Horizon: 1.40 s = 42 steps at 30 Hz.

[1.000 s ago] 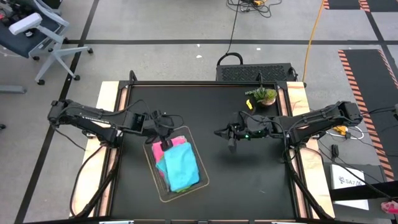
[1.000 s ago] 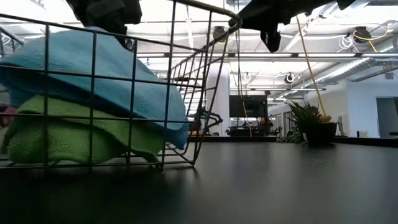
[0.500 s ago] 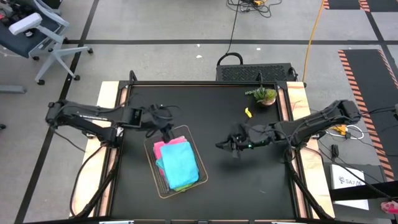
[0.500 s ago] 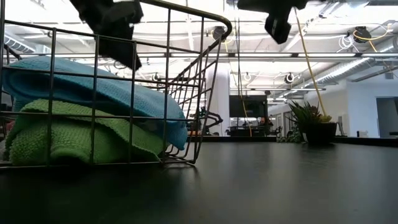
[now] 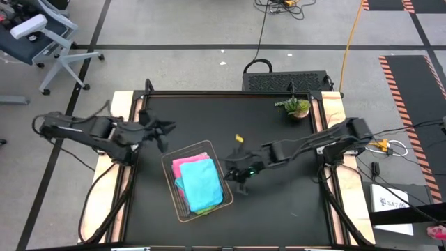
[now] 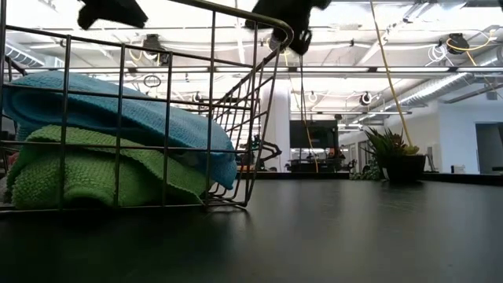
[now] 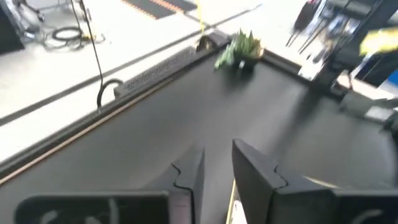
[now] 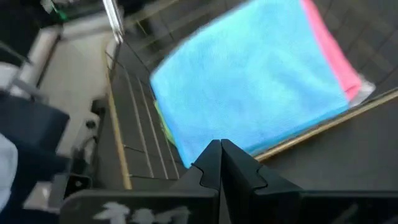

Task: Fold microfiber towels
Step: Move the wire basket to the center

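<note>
While right gripper (image 5: 240, 183) hangs closed beside basket (image 5: 182, 213), potted plant (image 5: 296, 107) stands apart.

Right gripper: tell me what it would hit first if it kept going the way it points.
Likely the wire basket: the shut right gripper points at its near rim, with the light blue towel just beyond. Depth is unclear.

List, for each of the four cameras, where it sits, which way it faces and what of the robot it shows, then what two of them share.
High: overhead, straight down; both arms, wire basket.
Low: table height, level across; light blue towel on lime green towel.
Left wrist: faces potted plant; left gripper empty.
Right wrist: right gripper shut, beside basket.
Shared: high and right wrist both show pink towel.
</note>
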Tool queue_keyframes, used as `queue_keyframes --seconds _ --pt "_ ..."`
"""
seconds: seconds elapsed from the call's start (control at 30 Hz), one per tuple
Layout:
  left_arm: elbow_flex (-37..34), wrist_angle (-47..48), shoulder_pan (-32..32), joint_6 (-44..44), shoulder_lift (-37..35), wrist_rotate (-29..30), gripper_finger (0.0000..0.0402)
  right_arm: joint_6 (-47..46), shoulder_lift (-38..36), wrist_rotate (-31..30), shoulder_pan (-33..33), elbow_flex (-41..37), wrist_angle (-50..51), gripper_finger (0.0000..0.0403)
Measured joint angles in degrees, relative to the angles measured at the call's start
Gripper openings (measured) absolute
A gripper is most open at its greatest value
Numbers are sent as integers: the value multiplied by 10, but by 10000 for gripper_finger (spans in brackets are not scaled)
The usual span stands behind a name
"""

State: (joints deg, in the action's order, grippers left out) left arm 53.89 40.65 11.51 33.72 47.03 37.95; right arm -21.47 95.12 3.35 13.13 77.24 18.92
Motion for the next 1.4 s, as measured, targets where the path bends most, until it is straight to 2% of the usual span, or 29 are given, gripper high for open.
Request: queue_keyframes --seconds 0.13,0.3,0.7,0.87,1.03,1.13,1.27,1.4 --pt "0 1 14 -18 -42 11 58 5 53 10 -3 37 19 0" --pt "0 20 15 -38 -59 12 33 6 89 10 3 80 38 0" --pt "0 64 15 -42 -57 11 10 -48 112 5 16 87 113 0" --pt "0 63 15 -48 -57 11 10 -16 95 -13 -3 86 160 0" --pt "0 63 15 -49 -57 10 10 55 63 -66 -43 84 242 0" --pt "0 63 15 -49 -57 10 10 108 41 -105 -75 84 248 0" --pt "0 63 15 -48 -57 10 10 164 13 -127 -124 84 235 0" --pt "0 63 15 -47 -57 10 10 138 -23 -123 -155 84 221 0"
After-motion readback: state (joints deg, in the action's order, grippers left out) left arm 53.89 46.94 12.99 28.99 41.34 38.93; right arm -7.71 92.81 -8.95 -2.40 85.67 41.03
